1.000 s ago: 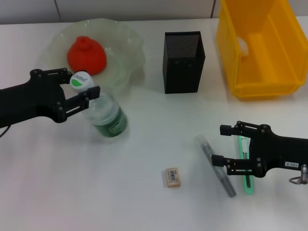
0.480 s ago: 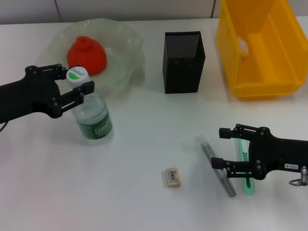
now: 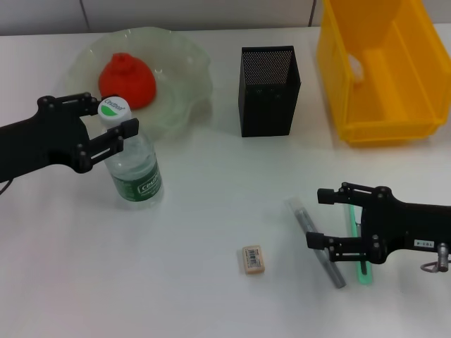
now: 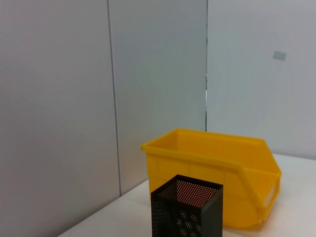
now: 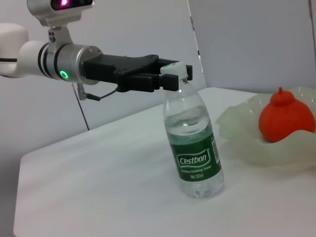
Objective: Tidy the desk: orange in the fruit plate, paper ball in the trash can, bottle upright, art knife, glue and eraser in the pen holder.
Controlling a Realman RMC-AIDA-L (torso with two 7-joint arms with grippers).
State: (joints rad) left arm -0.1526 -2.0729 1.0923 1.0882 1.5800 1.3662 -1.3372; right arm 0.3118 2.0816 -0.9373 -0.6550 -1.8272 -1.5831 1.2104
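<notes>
On the counter (image 3: 211, 211) beside the fruit plate (image 3: 180, 77), our left end effector (image 3: 106, 127) grips the upright bottle (image 3: 134, 165) at its cap. Our right end effector (image 3: 331, 218) hangs spread open over the art knife (image 3: 317, 243).

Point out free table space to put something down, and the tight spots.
Free: the front-left table, between bottle and eraser, and the strip between pen holder and glue. Tight: bottle against the fruit plate with the left gripper at its cap; glue and knife under the right gripper.
</notes>
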